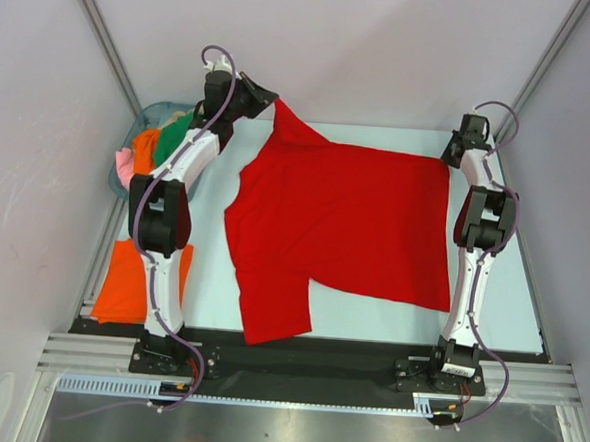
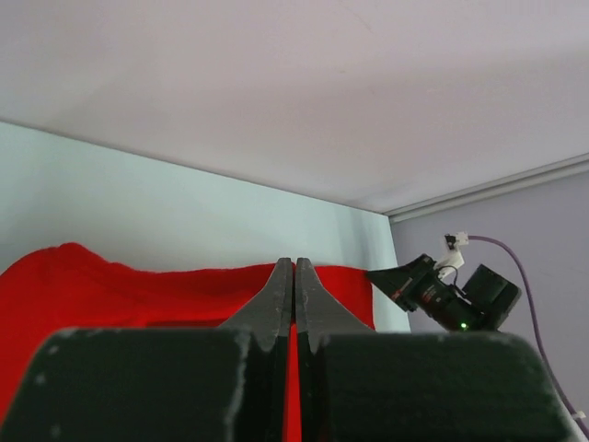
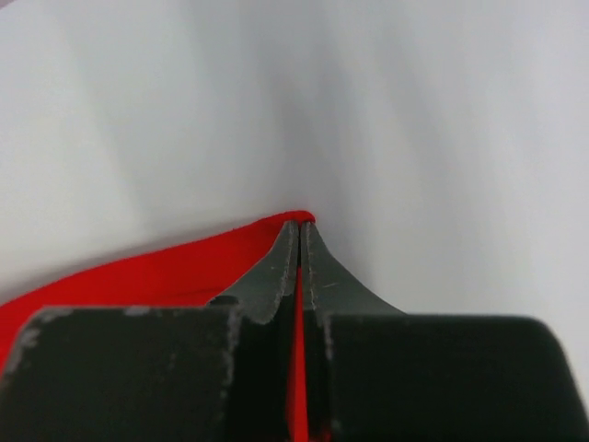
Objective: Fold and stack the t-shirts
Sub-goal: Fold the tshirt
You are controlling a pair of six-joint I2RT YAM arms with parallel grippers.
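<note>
Risk: cloth may slip from a pinch, or drag askew, if pulled unevenly.
Orange t-shirt [image 1: 136,281]: flat, left of the red t-shirt [image 1: 345,224], by its near hem.
Red t-shirt: spread on the worktop [image 1: 203,276].
Left gripper [image 1: 270,101]: clenched on its far-left corner, raised.
Right gripper [image 1: 449,155]: clenched on its far-right corner.

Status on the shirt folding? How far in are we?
Done: one orange shirt lies flat, apparently folded, at the near left edge.
In hand: the red shirt is spread out, not yet folded. The left tool and right tool are each shut on one of its far corners.
Left: fold and stack the red one, then the green shirt, pink shirt and other cloth heaped in the basket.
</note>
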